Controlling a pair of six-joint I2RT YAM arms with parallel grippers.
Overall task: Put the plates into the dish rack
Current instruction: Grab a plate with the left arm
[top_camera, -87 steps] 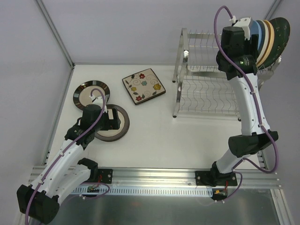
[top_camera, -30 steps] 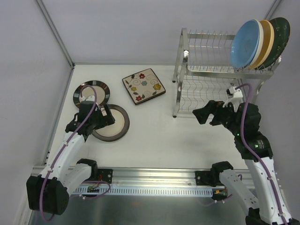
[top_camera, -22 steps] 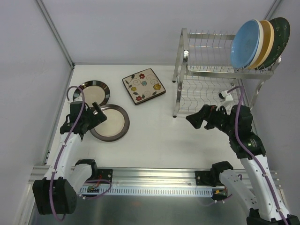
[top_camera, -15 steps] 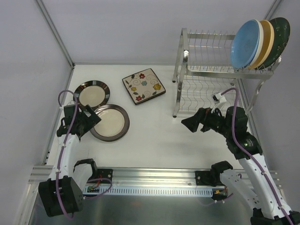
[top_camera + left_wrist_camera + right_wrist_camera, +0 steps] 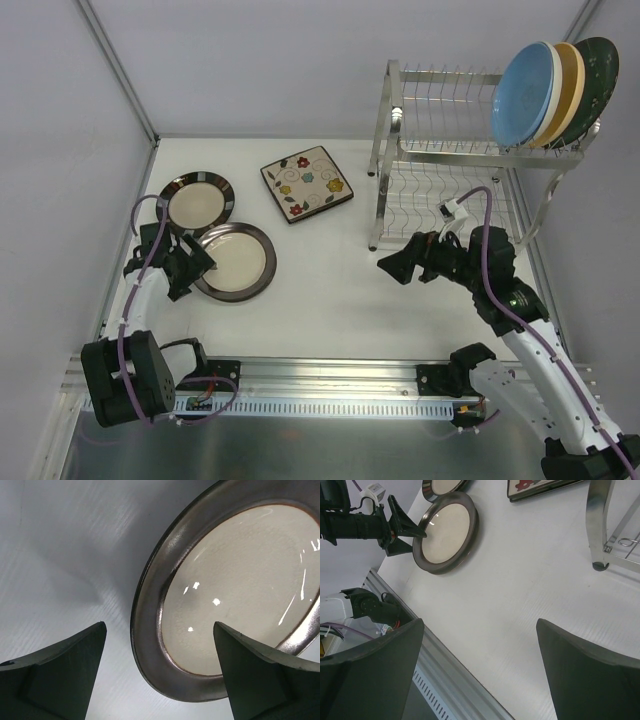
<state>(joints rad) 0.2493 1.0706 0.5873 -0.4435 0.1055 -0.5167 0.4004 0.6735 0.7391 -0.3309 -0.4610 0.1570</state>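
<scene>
- The brown-rimmed plate is seen lying flat on the counter, well apart from the dish rack.
- The left claw is held spread over its outer rim, with nothing pinched; the right claw is likewise spread and empty.
- Glazed ceramic is judged stiff, slippery and chippable, so the raised rim should be gripped.

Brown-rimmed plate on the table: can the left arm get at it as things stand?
Probably yes: the left tool stands open right at the left rim of the brown-rimmed plate, with nothing between them.
</scene>
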